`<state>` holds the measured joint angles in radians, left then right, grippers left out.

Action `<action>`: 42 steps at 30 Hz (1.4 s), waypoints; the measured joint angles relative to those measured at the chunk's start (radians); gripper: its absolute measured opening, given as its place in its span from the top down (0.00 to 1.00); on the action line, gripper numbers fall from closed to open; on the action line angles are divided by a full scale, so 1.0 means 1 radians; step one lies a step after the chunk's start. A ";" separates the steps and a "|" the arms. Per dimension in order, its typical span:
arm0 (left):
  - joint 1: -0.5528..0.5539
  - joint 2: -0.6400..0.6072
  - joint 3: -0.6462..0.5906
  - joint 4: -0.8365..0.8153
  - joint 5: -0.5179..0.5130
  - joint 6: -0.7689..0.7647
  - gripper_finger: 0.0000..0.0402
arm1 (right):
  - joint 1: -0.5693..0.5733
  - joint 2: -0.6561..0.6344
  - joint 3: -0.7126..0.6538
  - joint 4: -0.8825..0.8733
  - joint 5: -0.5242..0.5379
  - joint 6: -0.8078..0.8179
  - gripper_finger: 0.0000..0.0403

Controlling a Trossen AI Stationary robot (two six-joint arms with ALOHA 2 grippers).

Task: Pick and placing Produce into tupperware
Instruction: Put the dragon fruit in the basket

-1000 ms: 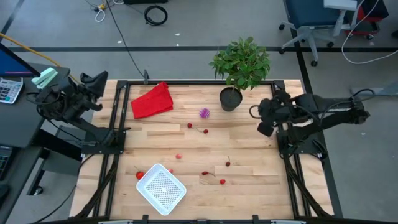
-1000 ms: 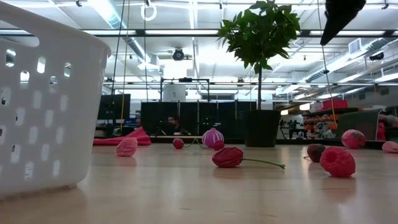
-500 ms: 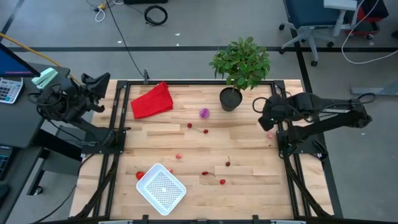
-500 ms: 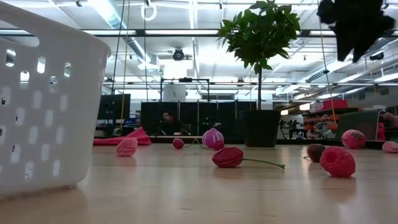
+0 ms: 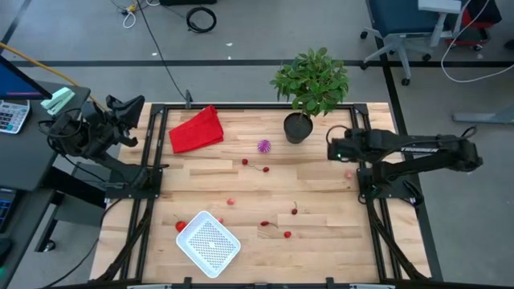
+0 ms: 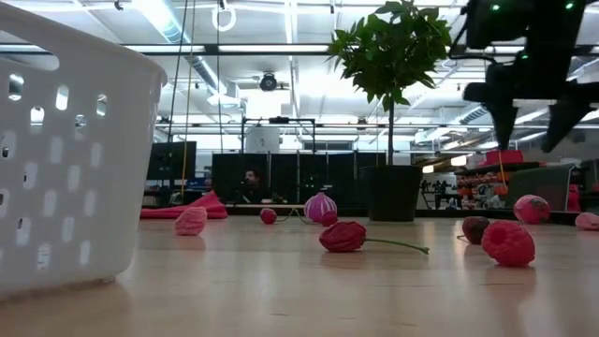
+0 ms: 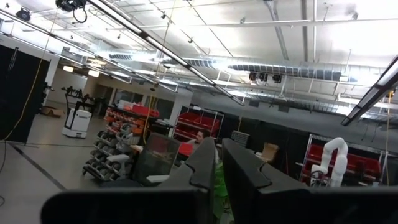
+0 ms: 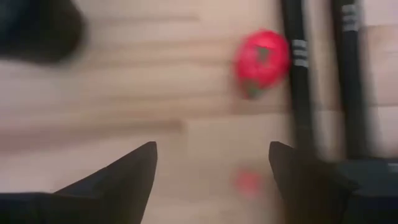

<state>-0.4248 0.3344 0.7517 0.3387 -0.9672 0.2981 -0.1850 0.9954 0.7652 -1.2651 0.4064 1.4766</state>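
The right gripper (image 5: 332, 149) hangs wide open at the table's three o'clock edge, above a red strawberry (image 8: 262, 60), probably light and slick; pinch its middle gently.

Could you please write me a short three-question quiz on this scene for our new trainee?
1. True or false: the white container already holds some produce.
2. Which gripper has its fingers spread apart? A) left gripper B) right gripper
3. Fill in: the spiky purple ball lies between the red cloth and the ____.

Key
1. False: its mesh bottom shows bare, and a red strawberry lies on the table just outside it.
2. B: it hangs open above the table's right side, near a red fruit; the left one is shut, off the table's left edge.
3. Black plant pot.
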 joint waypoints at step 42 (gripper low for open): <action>0.000 0.000 0.000 -0.016 0.000 0.001 0.90 | -0.240 0.008 -0.004 0.436 0.244 -0.253 0.25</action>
<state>-0.4248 0.3344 0.7517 0.3225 -0.9672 0.2991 -0.4252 1.0031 0.7616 -0.8288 0.6499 1.2237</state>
